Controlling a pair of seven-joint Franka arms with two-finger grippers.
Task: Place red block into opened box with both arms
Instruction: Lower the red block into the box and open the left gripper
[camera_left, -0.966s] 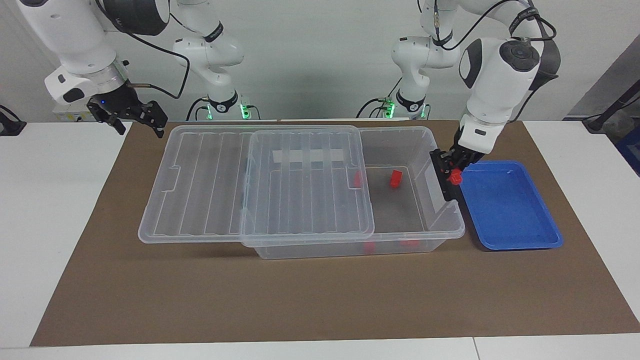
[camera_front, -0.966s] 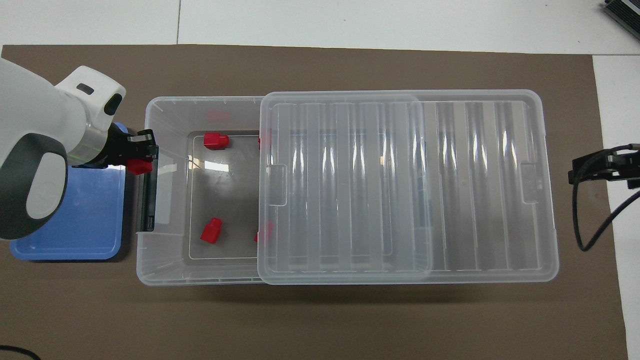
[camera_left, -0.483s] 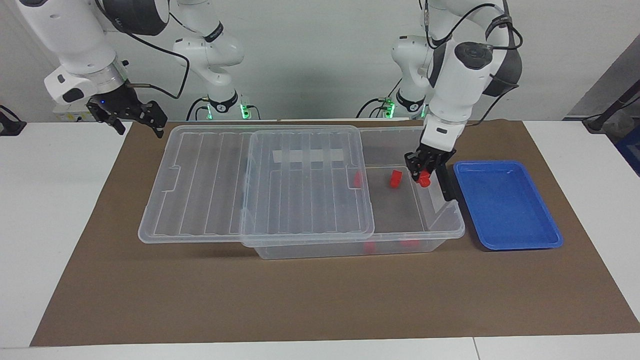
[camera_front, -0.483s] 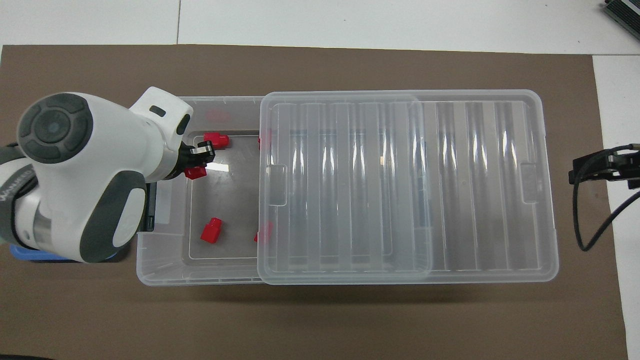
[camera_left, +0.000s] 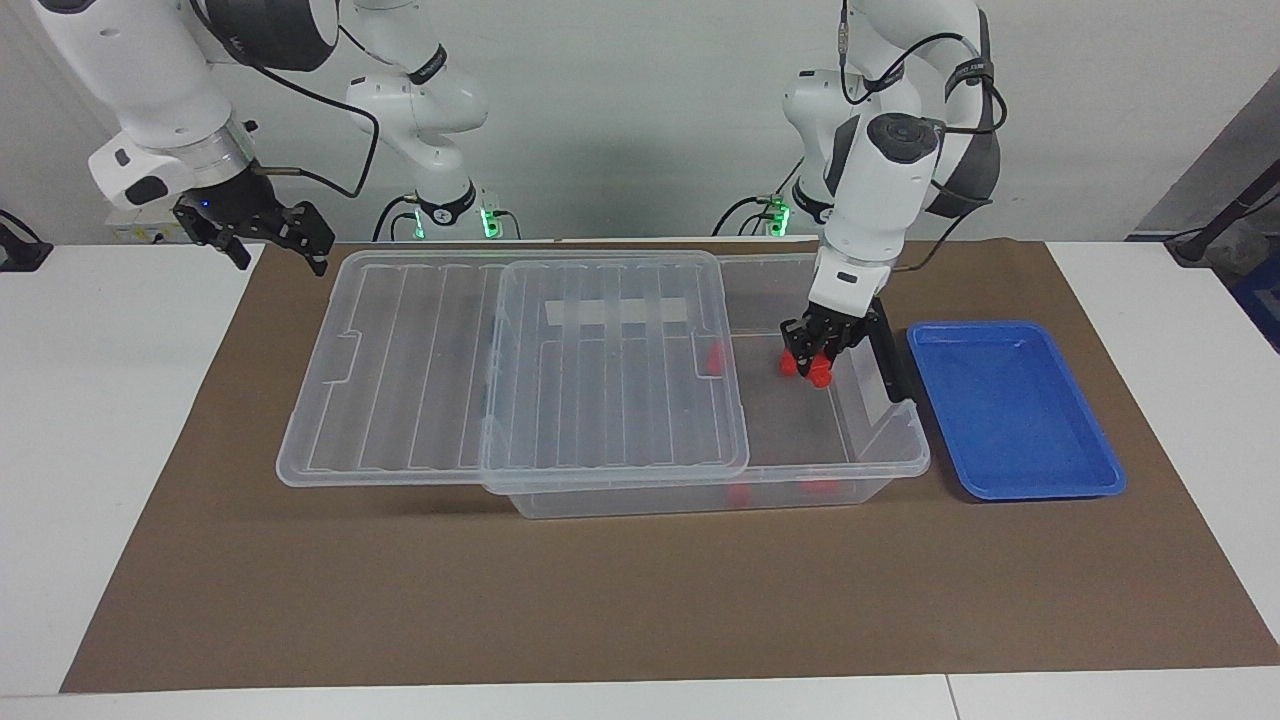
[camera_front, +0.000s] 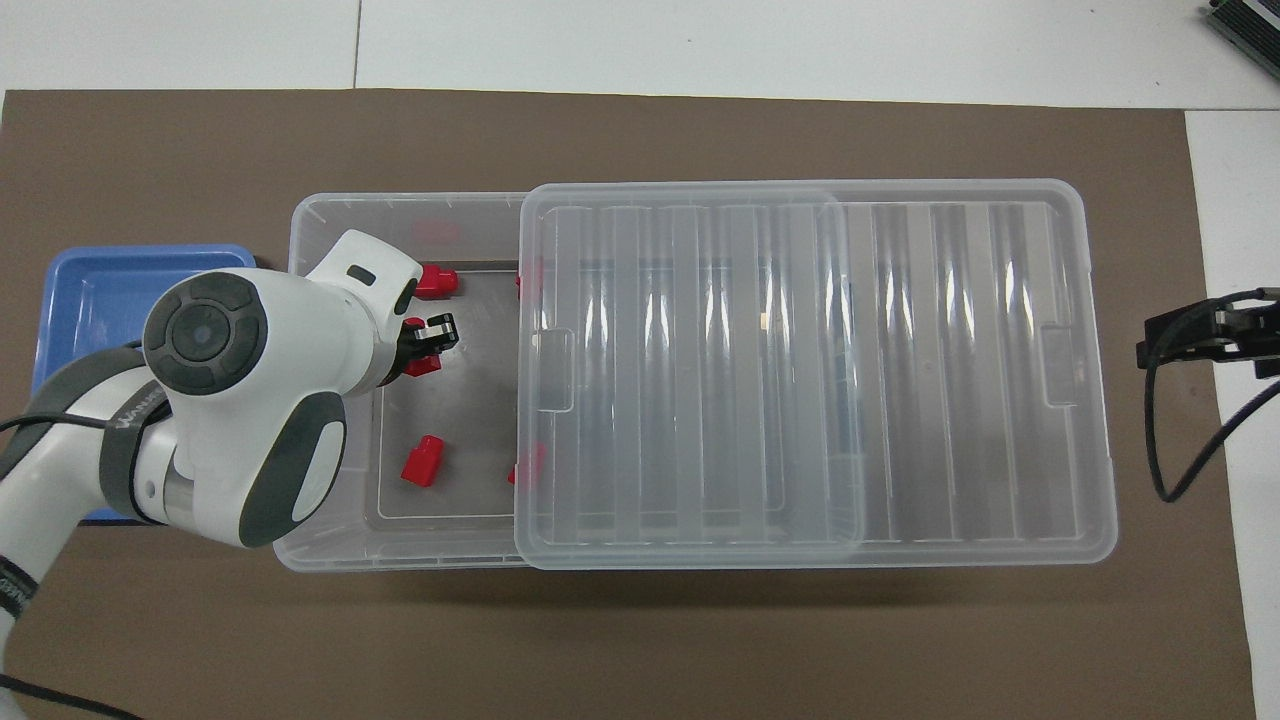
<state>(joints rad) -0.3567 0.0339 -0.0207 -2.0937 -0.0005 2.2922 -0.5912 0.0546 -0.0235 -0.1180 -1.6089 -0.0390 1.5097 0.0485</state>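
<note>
The box (camera_left: 900, 468) (camera_front: 330, 205) is a clear tub whose ribbed lid (camera_left: 610, 380) (camera_front: 800, 370) is slid toward the right arm's end, leaving the left arm's end uncovered. My left gripper (camera_left: 815, 360) (camera_front: 425, 348) hangs in that uncovered opening, shut on a red block (camera_left: 821, 377) (camera_front: 423, 367). Two more red blocks (camera_left: 790, 362) (camera_front: 423, 462) (camera_front: 436, 281) lie on the box floor, and others peek out from under the lid's edge. My right gripper (camera_left: 270, 235) (camera_front: 1200, 335) waits open, raised off the lid's end.
A shallow blue tray (camera_left: 1010, 410) (camera_front: 100, 290) lies beside the box at the left arm's end. The box's black end handle (camera_left: 890, 360) stands between tray and opening. A brown mat (camera_left: 600, 600) covers the table.
The left gripper has carried the red block from over the box's handle end by the blue tray into the uncovered part of the box. The right arm has not moved.
</note>
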